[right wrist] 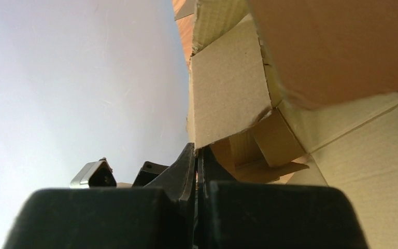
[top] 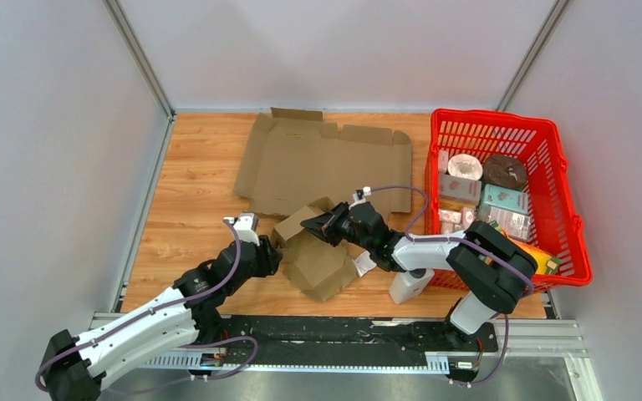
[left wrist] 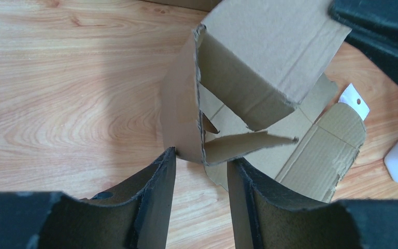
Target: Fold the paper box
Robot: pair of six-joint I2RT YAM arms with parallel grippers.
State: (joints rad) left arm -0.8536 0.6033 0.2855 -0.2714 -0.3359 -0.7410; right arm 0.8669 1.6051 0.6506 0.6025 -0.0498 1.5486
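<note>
**Box corner stands at the mouth of the left jaws**

On the wooden table, a flat cardboard blank lies at the back. A red basket of packaged goods stands on the right. Both are apart from the work.

The half-formed paper box lies front and centre, between the two arms. The left gripper is about half open and holds nothing. The box's upright corner wall sits just at its fingertips, with the edge running away from the jaws.

The right gripper is closed tight at the raised flap's lower corner; whether card is nipped I cannot tell. A white bottle stands just right of the box.
</note>
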